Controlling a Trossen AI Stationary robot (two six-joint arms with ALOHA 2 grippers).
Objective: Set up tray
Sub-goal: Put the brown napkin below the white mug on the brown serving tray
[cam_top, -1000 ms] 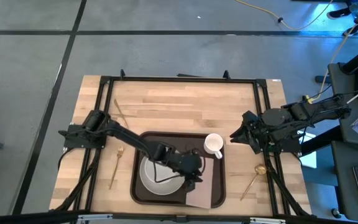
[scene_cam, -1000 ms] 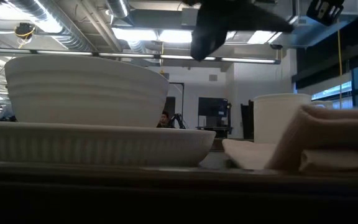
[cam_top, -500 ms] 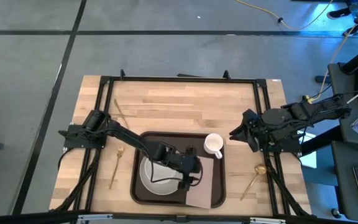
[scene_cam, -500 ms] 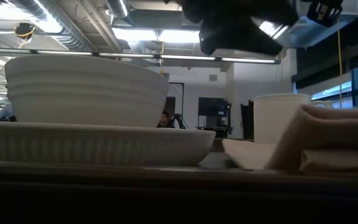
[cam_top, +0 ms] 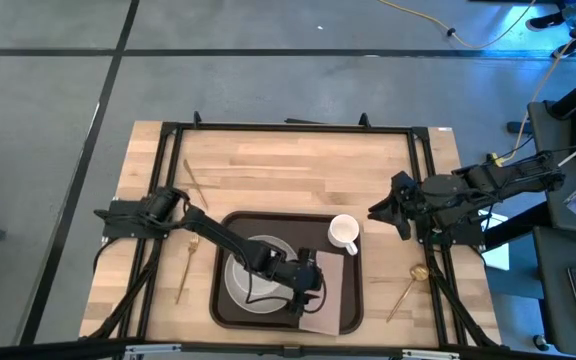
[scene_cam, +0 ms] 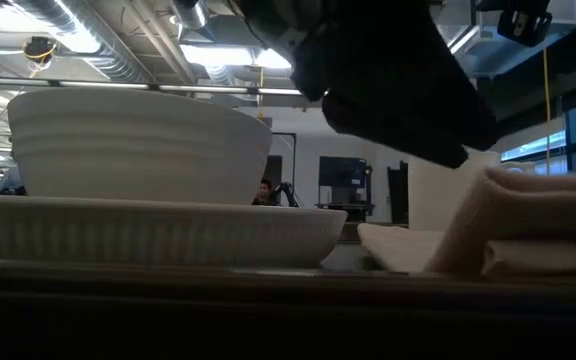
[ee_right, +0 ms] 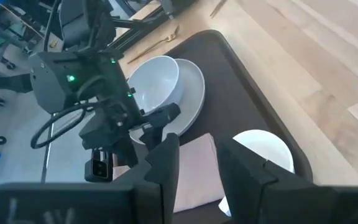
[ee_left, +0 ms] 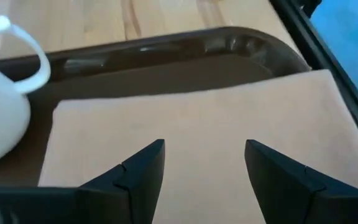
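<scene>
The dark brown tray (cam_top: 230,240) lies in the middle of the table. On it, a white bowl (cam_top: 258,268) sits in a white plate (scene_cam: 168,235), a white cup (cam_top: 343,233) stands at the far right, and a pinkish-tan napkin (ee_left: 191,118) lies flat along the right side. My left gripper (ee_left: 204,163) hangs open just above the napkin, slanting down, and hides part of the cup in the low view. My right gripper (ee_right: 196,163) waits raised over the table's right side, open with nothing between its fingers.
A gold fork (cam_top: 186,265) lies left of the tray and a gold spoon (cam_top: 408,285) right of it. Another thin utensil (cam_top: 194,180) lies at the far left. Black frame rails (cam_top: 288,127) border the table. Bare wood shows beyond the tray.
My left gripper has come down toward the napkin, rolling about its own axis. In the low view it now covers part of the cup. The things on the tray have stayed put.
</scene>
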